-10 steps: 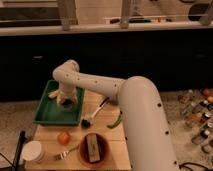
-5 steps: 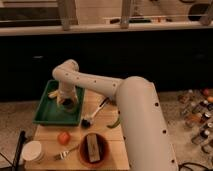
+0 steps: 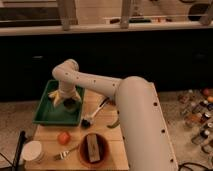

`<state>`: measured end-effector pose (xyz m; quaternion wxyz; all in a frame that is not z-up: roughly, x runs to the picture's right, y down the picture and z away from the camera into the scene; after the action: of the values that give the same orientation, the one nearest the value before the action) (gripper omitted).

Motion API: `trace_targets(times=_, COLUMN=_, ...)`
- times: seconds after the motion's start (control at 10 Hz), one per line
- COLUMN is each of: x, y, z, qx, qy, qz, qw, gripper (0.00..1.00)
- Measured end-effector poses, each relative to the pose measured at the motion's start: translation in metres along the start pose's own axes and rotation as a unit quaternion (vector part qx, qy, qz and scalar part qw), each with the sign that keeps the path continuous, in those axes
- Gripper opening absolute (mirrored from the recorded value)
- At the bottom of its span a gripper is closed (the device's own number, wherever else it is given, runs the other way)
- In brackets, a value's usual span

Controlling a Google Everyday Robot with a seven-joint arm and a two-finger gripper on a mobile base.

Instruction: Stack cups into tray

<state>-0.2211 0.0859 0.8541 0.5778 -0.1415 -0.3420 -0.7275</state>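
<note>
Gripper (image 3: 67, 101) hangs low at the right end of the green tray (image 3: 43, 115), directly over a dark cup (image 3: 70, 105) that sits in the tray; it is spread. The tray lies at the wooden table's (image 3: 48, 135) far left. An orange (image 3: 63, 137) and a reddish-brown bowl (image 3: 94, 150) sit nearer the camera.
</note>
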Motion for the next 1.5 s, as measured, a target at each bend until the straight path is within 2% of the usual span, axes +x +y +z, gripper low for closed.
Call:
trace_targets(times=0.5, x=0.003, y=-0.003, z=-0.017, qx=-0.011, qy=0.014, qz=-0.003, qw=0.9998, gripper=0.80)
trace_targets(times=0.9, x=0.009, y=-0.003, z=-0.048, qx=-0.018, qy=0.045, qz=-0.004, qw=0.9988, gripper=0.80)
trace_targets(times=1.5, x=0.012, y=0.000, z=-0.068, qx=-0.024, qy=0.073, qz=-0.011, qw=0.9970, gripper=0.80)
